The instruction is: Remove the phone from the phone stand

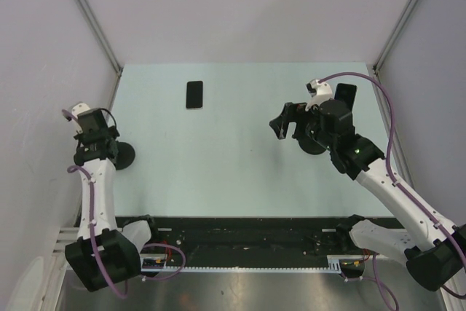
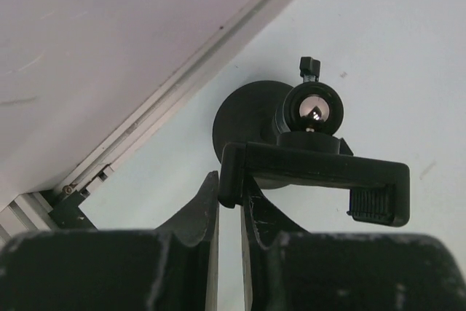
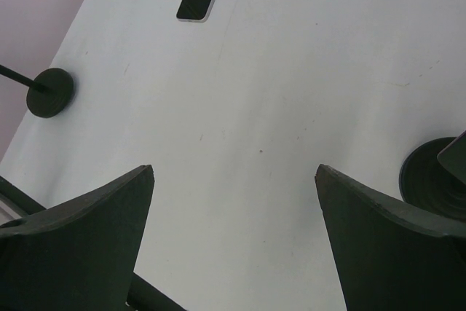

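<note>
The phone (image 1: pixel 194 95) lies flat, well apart from the spread right claw (image 1: pixel 281 127).

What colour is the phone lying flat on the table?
Black, with a thin pale rim; the phone shows best in the top external view.

L arm (image 1: pixel 97 194) & R arm (image 1: pixel 400 194): white link shells, black joints, black bases at frame bottom, each w/ purple cable (image 1: pixel 352 73) alongside. Green LED (image 1: pixel 357 152) lit right of centre. L gripper (image 2: pixel 230 205), R gripper (image 3: pixel 233 172): matte black wedge fingers (image 3: pixel 386 245), edges scuffed.
</note>
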Controlling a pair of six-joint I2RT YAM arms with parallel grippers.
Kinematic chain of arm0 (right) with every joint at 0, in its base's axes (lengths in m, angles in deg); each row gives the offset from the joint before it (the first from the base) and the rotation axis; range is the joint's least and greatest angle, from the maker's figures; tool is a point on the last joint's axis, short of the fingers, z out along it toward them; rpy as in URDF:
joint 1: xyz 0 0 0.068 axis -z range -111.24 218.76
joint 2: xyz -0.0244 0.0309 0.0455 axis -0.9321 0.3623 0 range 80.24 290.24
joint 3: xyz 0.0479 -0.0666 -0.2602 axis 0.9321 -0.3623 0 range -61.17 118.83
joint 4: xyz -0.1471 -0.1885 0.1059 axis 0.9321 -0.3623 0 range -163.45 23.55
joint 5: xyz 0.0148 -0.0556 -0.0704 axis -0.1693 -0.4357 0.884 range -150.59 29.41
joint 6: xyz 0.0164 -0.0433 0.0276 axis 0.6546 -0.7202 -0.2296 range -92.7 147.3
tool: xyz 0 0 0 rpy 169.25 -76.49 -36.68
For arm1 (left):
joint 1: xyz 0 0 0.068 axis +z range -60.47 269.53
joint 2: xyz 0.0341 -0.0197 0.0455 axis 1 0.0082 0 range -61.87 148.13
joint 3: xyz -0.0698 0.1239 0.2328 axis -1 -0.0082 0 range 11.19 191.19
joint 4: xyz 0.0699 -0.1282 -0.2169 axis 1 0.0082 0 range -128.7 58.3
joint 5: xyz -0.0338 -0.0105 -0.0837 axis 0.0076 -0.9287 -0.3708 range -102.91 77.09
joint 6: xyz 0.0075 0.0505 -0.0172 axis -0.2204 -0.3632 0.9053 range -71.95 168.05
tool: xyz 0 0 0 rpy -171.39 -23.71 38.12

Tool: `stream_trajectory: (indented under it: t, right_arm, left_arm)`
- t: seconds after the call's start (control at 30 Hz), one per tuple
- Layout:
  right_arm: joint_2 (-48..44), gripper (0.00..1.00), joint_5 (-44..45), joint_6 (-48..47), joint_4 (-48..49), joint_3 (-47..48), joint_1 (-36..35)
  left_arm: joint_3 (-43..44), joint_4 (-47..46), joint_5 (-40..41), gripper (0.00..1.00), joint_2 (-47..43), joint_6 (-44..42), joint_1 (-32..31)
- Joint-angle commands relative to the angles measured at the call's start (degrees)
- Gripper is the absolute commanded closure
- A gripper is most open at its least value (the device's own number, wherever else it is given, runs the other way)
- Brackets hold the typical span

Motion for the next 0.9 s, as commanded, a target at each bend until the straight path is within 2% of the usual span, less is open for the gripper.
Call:
stream_trajectory:
  t: [0.0,0.07,0.17,0.2,0.27,0.3,0.37,0.4,0.47,0.5,0.57,0.6,0.67,0.87]
  right_arm:
    - [0.0,0.02,-2.8,-1.5,1.8,0.0,1.0]
    - [-0.3,0.02,-2.8,-1.7,1.6,0.0,1.2]
    - [-0.7,0.02,-2.7,-2.3,1.3,0.0,1.8]
    - [-0.9,0.02,-2.6,-2.5,1.2,0.0,2.0]
    - [-1.1,0.02,-2.5,-2.3,1.1,0.0,2.3]
    - [-1.1,0.02,-2.6,-2.2,1.1,0.0,2.4]
    - [-1.2,0.02,-2.6,-1.8,1.4,0.1,2.6]
    - [-1.2,0.02,-2.8,-1.8,1.6,0.0,2.7]
    - [-1.3,0.02,-3.0,-1.9,1.8,0.0,2.9]
    - [-1.4,0.02,-2.9,-2.0,1.9,0.1,3.0]
    - [-2.1,0.02,-2.5,-2.2,1.9,0.1,3.4]
    - [-2.4,0.02,-2.3,-2.3,1.9,0.1,3.8]
    - [-3.1,0.02,-1.7,-2.8,1.8,0.2,4.7]
    - [-4.0,0.00,5.3,-5.3,-1.2,2.3,7.3]
  left_arm:
    - [1.6,-9.1,-4.6,1.00,0.7,1.0,6.4]
    - [1.4,-9.3,-5.8,0.99,1.9,1.6,7.6]
    - [0.3,-9.4,-7.5,0.86,1.9,1.9,8.0]
    - [0.0,-9.5,-7.6,0.74,1.8,2.1,8.0]
    - [-0.8,-9.5,-7.6,0.64,1.3,2.2,8.0]
    - [-0.9,-9.5,-7.6,0.56,1.0,2.2,8.0]
    - [-1.0,-9.5,-8.1,0.49,0.4,2.4,8.1]
    - [-0.9,-9.5,-8.3,0.41,0.2,2.4,8.0]
    - [-0.7,-9.3,-8.5,0.33,-0.9,2.2,8.0]
    - [0.1,-8.8,-8.6,0.24,-1.3,2.1,8.0]
    - [1.5,-7.6,-8.7,0.15,-2.8,1.6,7.9]
    - [2.5,-5.8,-8.4,0.08,-2.8,1.5,7.4]
    - [5.5,-4.5,-7.6,0.01,-3.3,0.7,6.3]
    - [13.6,1.2,-3.2,0.00,-5.2,-2.9,0.8]
